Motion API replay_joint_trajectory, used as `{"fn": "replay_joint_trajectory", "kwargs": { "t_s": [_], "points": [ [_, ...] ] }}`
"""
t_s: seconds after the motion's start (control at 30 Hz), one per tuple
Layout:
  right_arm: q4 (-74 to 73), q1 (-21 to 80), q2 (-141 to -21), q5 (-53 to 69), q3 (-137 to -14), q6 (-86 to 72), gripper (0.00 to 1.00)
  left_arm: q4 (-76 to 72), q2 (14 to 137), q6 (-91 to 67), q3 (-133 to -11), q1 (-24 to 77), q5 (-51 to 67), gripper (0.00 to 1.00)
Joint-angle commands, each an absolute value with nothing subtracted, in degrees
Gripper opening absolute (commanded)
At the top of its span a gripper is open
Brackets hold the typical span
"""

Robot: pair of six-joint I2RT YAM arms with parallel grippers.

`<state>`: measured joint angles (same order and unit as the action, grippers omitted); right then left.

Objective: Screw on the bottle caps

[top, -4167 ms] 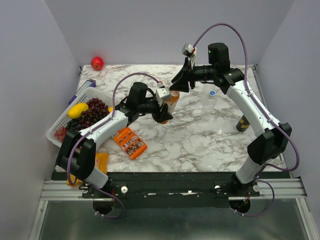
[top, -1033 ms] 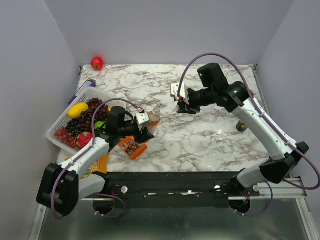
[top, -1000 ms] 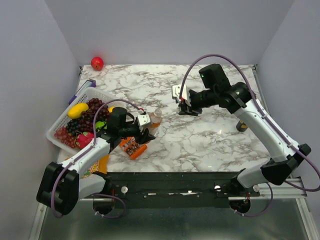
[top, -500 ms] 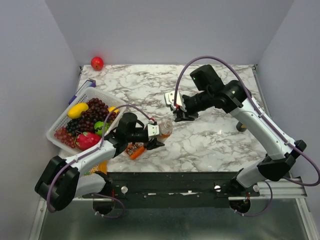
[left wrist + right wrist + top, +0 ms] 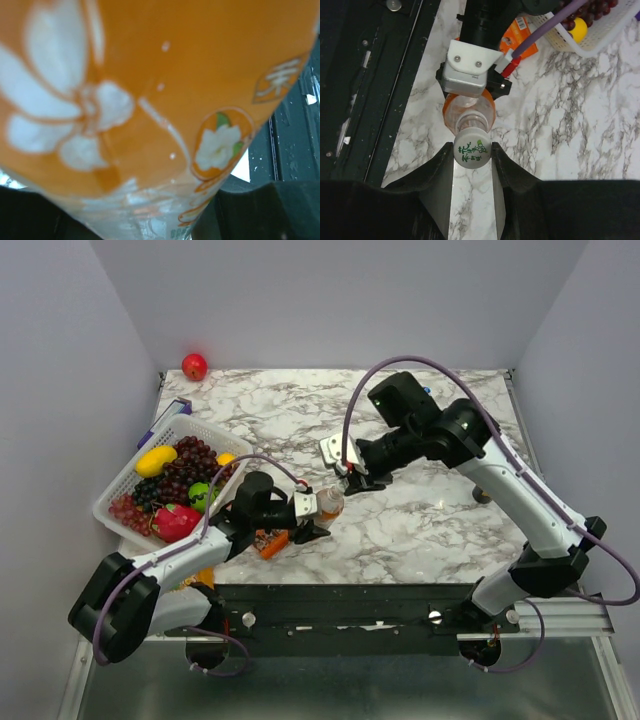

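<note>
The whitish cap (image 5: pixel 472 153), pinched between right fingers (image 5: pixel 436 182), seemingly tops orange bottle (image 5: pixel 469 112).

Orange bottle (image 5: pixel 150 75) with white flowers; whitish cap (image 5: pixel 472 153).

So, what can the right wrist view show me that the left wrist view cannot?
Only the right wrist view: the whitish cap between the right gripper's fingers at the orange bottle's neck, the left gripper around it, the marble table, the basket. Only the left wrist view: the label's white flowers close up. Both: that bottle.
</note>
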<state>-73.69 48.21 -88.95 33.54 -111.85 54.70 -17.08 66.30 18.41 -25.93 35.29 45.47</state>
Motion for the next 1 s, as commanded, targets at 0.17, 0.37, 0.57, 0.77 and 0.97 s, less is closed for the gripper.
{"fn": "replay_joint_trajectory", "kwargs": {
  "t_s": [0.17,0.37,0.57,0.77,0.97],
  "points": [
    [-72.6,51.77,-91.66,29.36,-111.09,53.09,0.36,-21.71,63.11,18.45,-23.47,35.86,43.86,0.0],
    [-72.42,52.91,-93.08,28.39,-112.24,53.43,0.36,-22.67,61.96,17.84,-22.59,35.86,43.68,0.0],
    [-73.3,55.19,-92.99,25.94,-110.31,56.95,0.37,-23.99,61.61,17.75,-22.15,35.86,43.42,0.0],
    [-68.38,55.28,-91.76,20.32,-106.53,57.65,0.36,-24.26,61.17,17.67,-21.62,35.86,43.07,0.0],
    [-66.71,55.28,-91.32,18.81,-105.56,58.18,0.36,-24.35,61.08,17.84,-21.45,35.86,42.8,0.0]
  ]
}}
